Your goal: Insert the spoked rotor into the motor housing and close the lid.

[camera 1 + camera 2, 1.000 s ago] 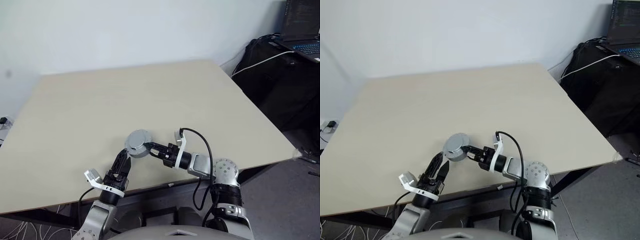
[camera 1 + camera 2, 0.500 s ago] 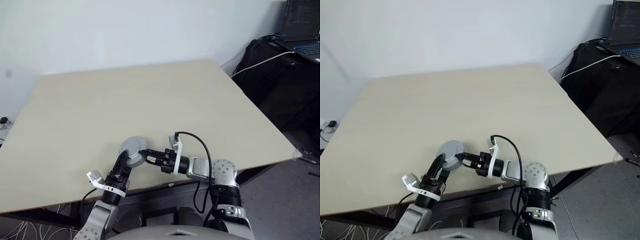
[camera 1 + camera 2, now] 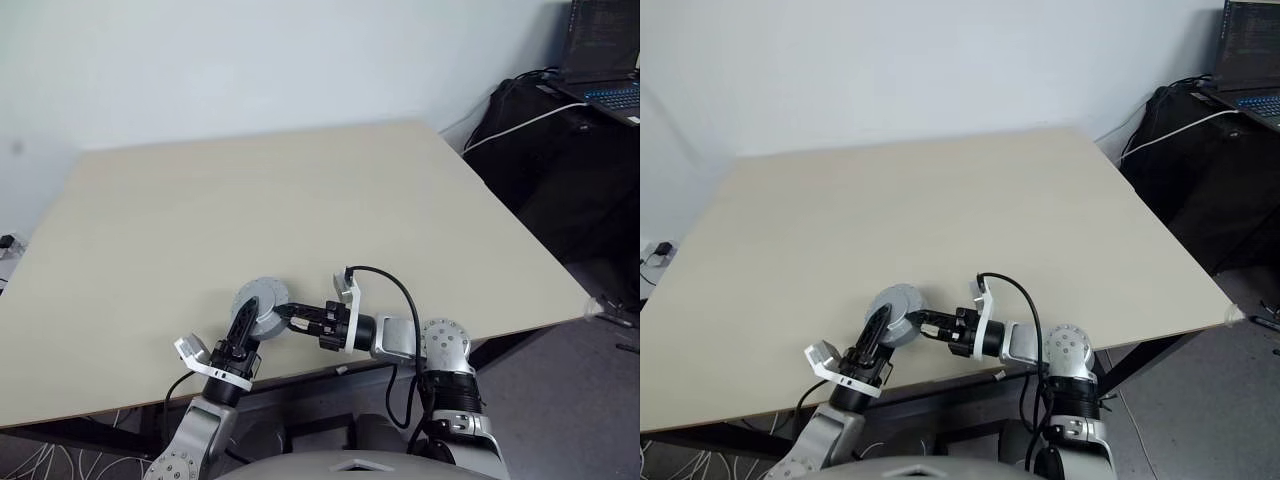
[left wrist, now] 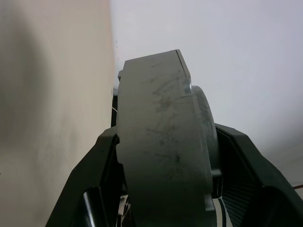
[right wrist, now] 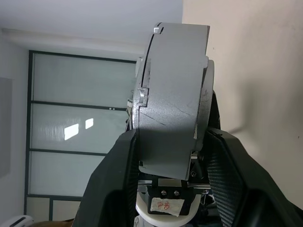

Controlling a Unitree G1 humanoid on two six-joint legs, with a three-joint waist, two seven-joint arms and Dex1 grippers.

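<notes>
**One grey disc gripped from both sides above the table's near edge**

Held between two grippers, just above the near edge of one pale beige table (image 3: pixel 300 190): a single round grey metal unit, the lid (image 3: pixel 261 304) facing up, smooth with a raised centre. Gripped edge-on in both wrist views, a thick scratched grey disc (image 4: pixel 163 142) with black fingers to either side. Spoked rotor and copper windings hidden, if inside; cannot tell from here.

Nearest, to the left of the disc: the left gripper (image 3: pixel 243 325), rising from below the table edge, its two black fingers closed onto the disc's flat faces. To the right of the disc: the right gripper (image 3: pixel 290 314), pointing sideways toward it, fingers (image 5: pixel 227 184) clamped on the disc's flat faces, one looping black cable (image 3: pixel 400 300) arching over the wrist.

Beyond the disc: bare tabletop reaching back to one plain white wall (image 3: pixel 250 60). Far right of the disc, past the table corner: one dark bag or case (image 3: pixel 540 130) with one white cable (image 3: pixel 520 122) across it, and one open laptop (image 3: pixel 605 55) with a lit screen.
</notes>
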